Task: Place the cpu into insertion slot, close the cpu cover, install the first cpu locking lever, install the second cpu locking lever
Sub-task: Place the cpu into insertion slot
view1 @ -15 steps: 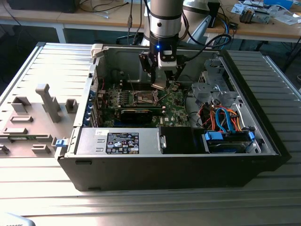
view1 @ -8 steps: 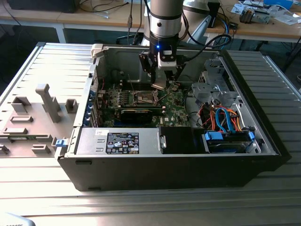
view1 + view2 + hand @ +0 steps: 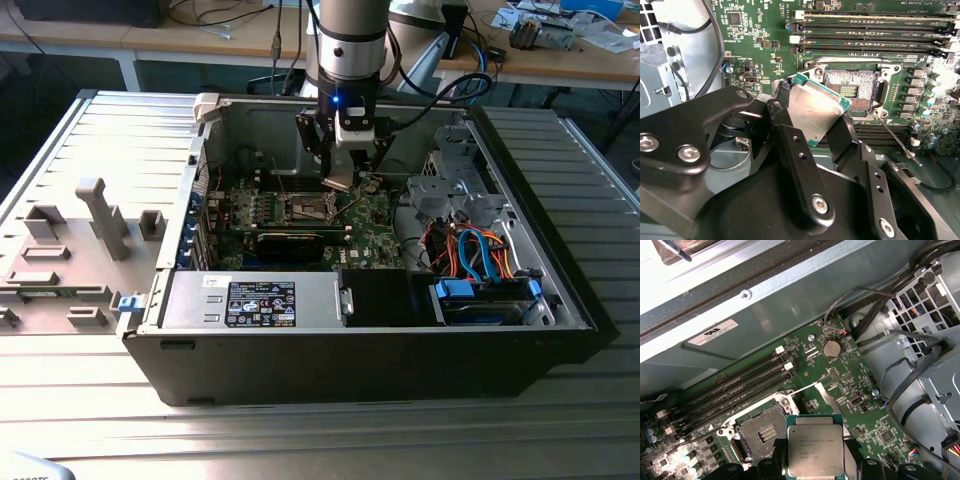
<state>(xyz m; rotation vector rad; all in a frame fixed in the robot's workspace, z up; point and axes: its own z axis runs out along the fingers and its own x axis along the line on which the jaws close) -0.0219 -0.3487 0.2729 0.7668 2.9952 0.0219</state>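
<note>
The cpu (image 3: 815, 106), flat silvery square edged green, pinched in the gripper (image 3: 812, 120) near the insertion slot (image 3: 850, 88)

My exterior view looks down at a slant on the whole open case (image 3: 350, 350), from well back. Both wrist views sit close above the board (image 3: 840, 370), sharing the slot (image 3: 850, 90) and cpu (image 3: 815, 445).

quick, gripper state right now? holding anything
gripper: closed on the cpu, which is not yet in the insertion slot
</note>
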